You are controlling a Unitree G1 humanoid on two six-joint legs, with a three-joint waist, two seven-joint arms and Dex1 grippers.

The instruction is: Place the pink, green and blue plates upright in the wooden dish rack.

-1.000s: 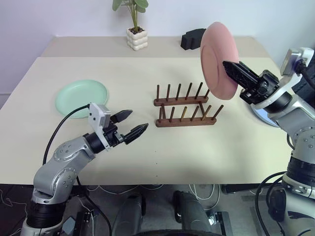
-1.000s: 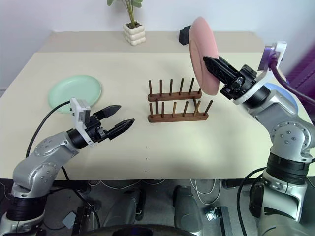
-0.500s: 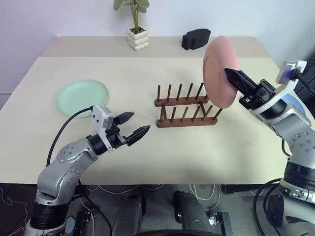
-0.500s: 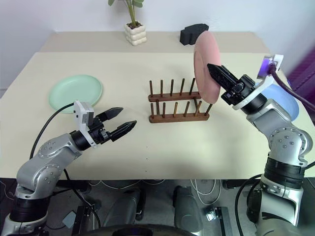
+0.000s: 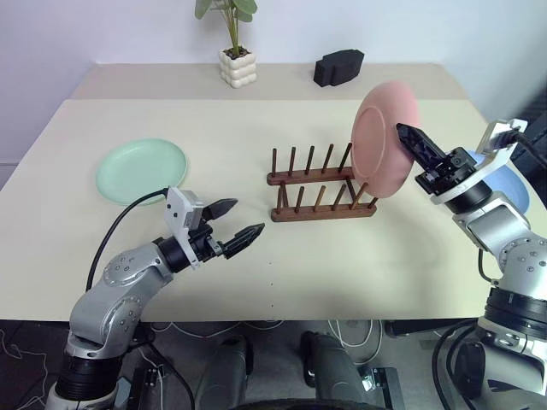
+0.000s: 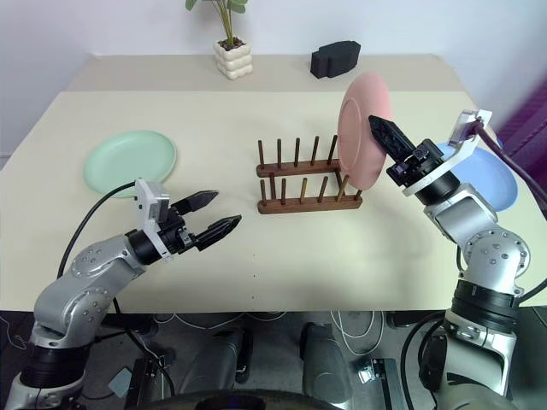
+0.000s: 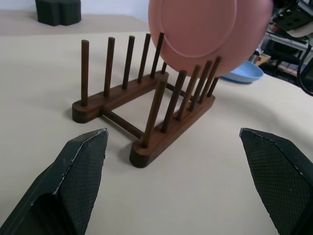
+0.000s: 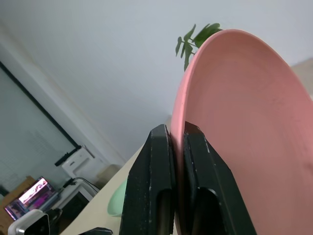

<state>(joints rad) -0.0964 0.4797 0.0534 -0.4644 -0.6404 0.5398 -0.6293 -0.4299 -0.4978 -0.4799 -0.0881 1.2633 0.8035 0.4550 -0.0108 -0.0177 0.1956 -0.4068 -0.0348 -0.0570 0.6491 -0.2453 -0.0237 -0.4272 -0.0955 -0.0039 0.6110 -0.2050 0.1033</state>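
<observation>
The pink plate [image 5: 385, 141] stands nearly upright at the right end of the wooden dish rack [image 5: 320, 195], its lower edge down among the last pegs [image 7: 195, 88]. My right gripper [image 5: 403, 132] is shut on the plate's rim, one finger on each face [image 8: 159, 161]. The green plate [image 5: 142, 169] lies flat at the table's left. Behind my right arm, the blue plate [image 5: 506, 184] lies flat at the table's right edge. My left gripper [image 5: 249, 218] hovers open and level to the left of the rack, nearer the front, with nothing between its fingers [image 7: 80, 166].
A potted plant in a white pot [image 5: 237, 64] and a black object [image 5: 338, 67] stand at the back of the table [image 5: 214, 120]. Bare tabletop lies between the green plate and the rack, and in front of the rack.
My right gripper has brought the pink plate down and to the right, from above the rack into its right end. The left gripper has stayed open and about where it was.
</observation>
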